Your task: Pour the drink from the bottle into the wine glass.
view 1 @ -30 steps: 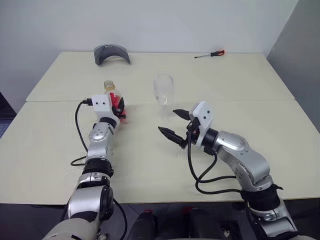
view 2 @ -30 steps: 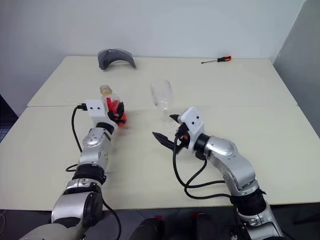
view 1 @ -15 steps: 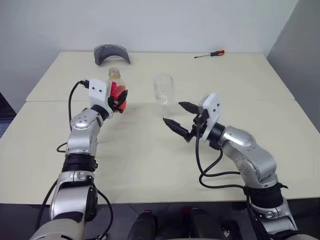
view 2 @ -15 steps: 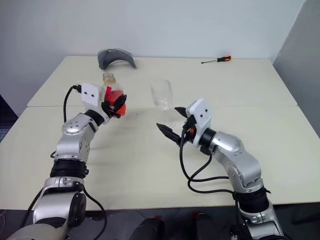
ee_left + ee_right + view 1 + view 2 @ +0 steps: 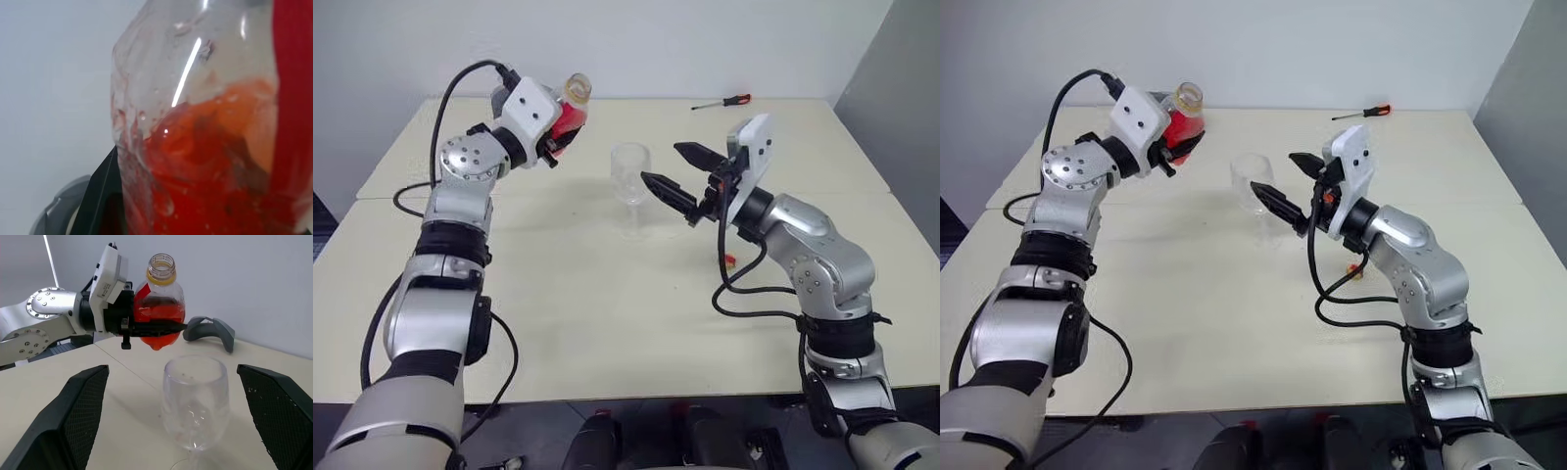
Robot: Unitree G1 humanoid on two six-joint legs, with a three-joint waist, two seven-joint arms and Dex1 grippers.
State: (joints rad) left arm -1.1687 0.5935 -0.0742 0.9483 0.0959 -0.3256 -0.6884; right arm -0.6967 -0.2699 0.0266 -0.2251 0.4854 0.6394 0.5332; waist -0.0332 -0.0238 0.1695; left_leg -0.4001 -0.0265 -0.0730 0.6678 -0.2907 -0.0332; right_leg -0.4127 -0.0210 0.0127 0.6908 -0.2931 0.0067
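My left gripper (image 5: pixel 556 137) is shut on the bottle (image 5: pixel 568 110) and holds it high above the table's back left. The bottle stands almost upright with its mouth uncapped. The red-orange drink (image 5: pixel 159 318) fills its lower body and shows close up in the left wrist view (image 5: pixel 205 186). The empty wine glass (image 5: pixel 629 176) stands on the table, to the right of the bottle and lower. My right gripper (image 5: pixel 660 164) is open beside the glass bowl at bowl height. In the right wrist view its fingers (image 5: pixel 73 416) flank the glass (image 5: pixel 195 401) without touching it.
A grey curved piece (image 5: pixel 215 329) lies at the table's back behind the bottle. A screwdriver with a red handle (image 5: pixel 724 102) lies at the back right. A small red-and-yellow thing (image 5: pixel 728 262) sits on the table under my right arm. A seam (image 5: pixel 862 195) crosses the table.
My left arm has lifted the bottle off the table, up and toward the glass, rolling the wrist. My right gripper has risen from table level to the bowl's height, still open.
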